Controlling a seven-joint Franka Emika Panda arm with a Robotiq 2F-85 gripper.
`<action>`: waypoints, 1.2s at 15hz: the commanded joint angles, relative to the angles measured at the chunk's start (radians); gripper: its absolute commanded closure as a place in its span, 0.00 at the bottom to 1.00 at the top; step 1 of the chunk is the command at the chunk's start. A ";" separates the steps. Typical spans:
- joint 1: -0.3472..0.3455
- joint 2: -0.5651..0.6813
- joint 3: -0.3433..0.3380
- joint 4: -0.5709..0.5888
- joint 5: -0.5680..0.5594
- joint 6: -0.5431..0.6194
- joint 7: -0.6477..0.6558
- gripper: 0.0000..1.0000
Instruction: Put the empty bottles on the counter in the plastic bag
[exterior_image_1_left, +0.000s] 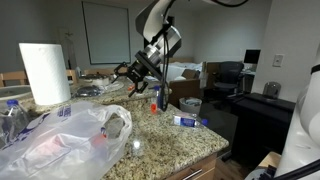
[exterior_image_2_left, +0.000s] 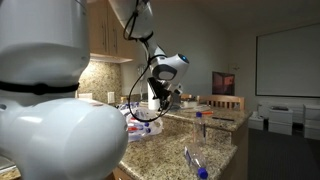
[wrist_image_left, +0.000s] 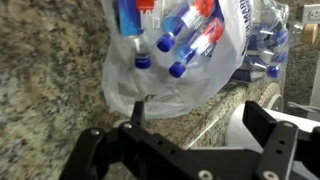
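Here, speckled granite counter (exterior_image_1_left: 165, 138), dim beige room.

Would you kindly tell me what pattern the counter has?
The counter is speckled beige-and-brown granite, clearest in the wrist view.

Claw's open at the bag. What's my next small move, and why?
Probably lift clear of the plastic bag and swing toward the upright bottle, which looks like the nearer one. The claw is open and empty at the bag, which already holds several bottles. The upright bottle and a lying bottle near the edge sit on the counter.
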 joint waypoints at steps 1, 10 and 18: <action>-0.077 -0.188 -0.002 -0.096 -0.152 0.080 0.069 0.00; -0.232 -0.065 0.045 -0.040 -0.576 0.399 0.400 0.00; -0.196 0.058 -0.016 0.114 -0.926 0.119 0.739 0.00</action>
